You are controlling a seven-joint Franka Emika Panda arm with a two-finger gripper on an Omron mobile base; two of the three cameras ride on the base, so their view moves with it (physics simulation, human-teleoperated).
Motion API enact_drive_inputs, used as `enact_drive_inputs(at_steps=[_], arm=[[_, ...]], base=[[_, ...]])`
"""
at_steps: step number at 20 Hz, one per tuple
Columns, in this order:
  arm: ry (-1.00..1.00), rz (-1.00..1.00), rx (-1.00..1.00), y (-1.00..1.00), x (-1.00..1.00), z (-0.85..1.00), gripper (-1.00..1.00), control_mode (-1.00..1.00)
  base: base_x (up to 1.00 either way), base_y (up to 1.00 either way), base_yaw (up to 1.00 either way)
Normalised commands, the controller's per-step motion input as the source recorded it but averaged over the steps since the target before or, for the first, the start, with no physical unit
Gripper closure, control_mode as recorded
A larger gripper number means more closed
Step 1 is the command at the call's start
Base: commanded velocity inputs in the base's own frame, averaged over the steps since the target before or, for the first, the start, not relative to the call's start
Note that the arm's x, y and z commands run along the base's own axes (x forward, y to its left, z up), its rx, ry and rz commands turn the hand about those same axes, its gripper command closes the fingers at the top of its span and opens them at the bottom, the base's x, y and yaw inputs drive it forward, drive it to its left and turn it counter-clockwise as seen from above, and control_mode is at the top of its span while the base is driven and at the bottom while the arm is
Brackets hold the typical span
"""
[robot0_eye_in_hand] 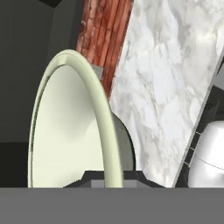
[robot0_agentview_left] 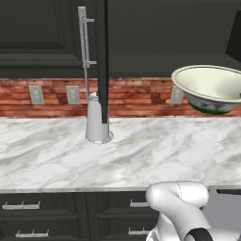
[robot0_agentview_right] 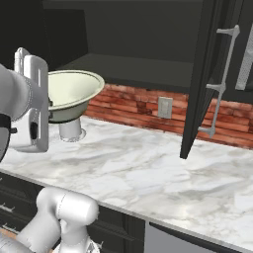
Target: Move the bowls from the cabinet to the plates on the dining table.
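The cream-white bowl (robot0_agentview_right: pixel 74 94) hangs in the air above the marble bench (robot0_agentview_right: pixel 148 173), its near rim hidden behind the white hand. Beyond it, the black cabinet (robot0_agentview_right: pixel 143 64) stands open over the brick wall (robot0_agentview_right: pixel 133 106); its door (robot0_agentview_right: pixel 202 79) swings out far right of the bowl.

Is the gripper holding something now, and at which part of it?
Yes: the gripper holds the cream-white bowl by its rim, one of the fingers inside and the other outside.
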Motion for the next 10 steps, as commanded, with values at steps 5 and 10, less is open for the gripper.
enact_drive_inputs(at_steps=[5, 10], arm=[[0.01, 0.00, -0.03, 0.00, -0.46, 0.01, 1.00, -1.00], [-0.01, 0.00, -0.01, 0.00, -0.10, -0.01, 1.00, 1.00]], base=[[0.00, 0.00, 0.00], [-0.36, 0.01, 0.00]])
